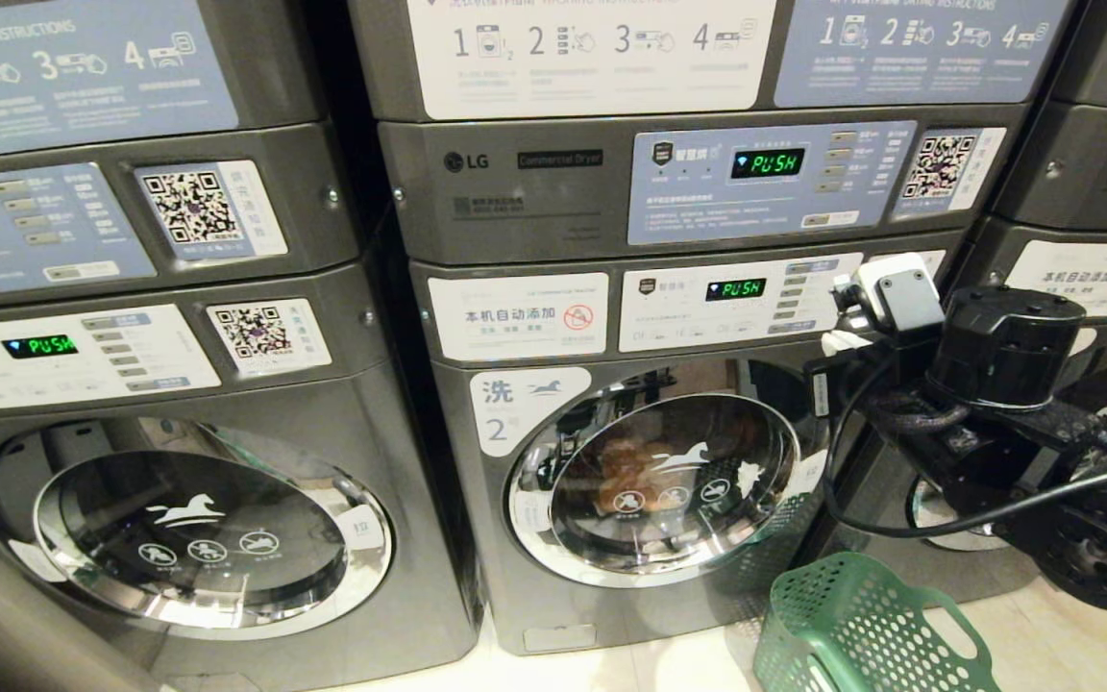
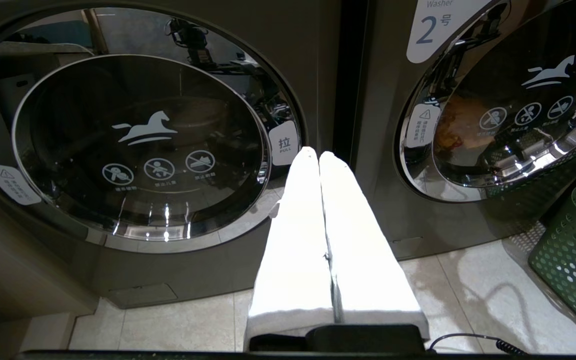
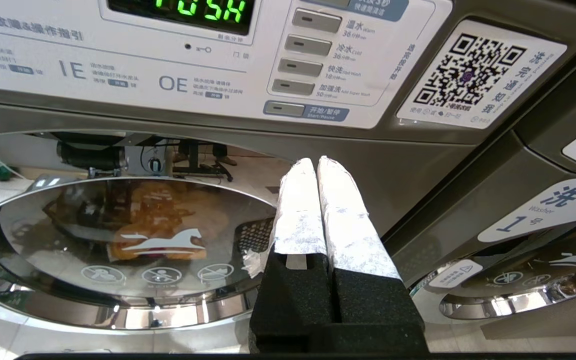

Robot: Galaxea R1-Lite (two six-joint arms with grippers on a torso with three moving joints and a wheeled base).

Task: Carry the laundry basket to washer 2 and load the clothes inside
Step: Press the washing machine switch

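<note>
Washer 2 (image 1: 515, 538), dark grey with a blue 2 on its white label (image 1: 496, 428), stands at centre with its round glass door (image 1: 654, 481) shut. Behind the glass the clothes (image 1: 623, 471) show as a yellow-orange heap, also seen in the wrist views (image 2: 455, 122) (image 3: 148, 215). The green laundry basket (image 1: 851, 625) sits on the floor at the washer's lower right; what shows of its inside holds no clothes. My right arm (image 1: 1005, 346) is raised beside the door's upper right. Its gripper (image 3: 316, 161) is shut and empty. My left gripper (image 2: 318, 154) is shut and empty, low between the two machines.
A like grey washer (image 1: 198, 538) stands to the left, with a pull tab (image 2: 284, 143) on its door. Washer 1 (image 3: 533, 220) is on the right. Dryers (image 1: 515, 159) are stacked above. A black cable (image 1: 899, 524) loops under my right arm. Pale tiles (image 2: 193, 320) cover the floor.
</note>
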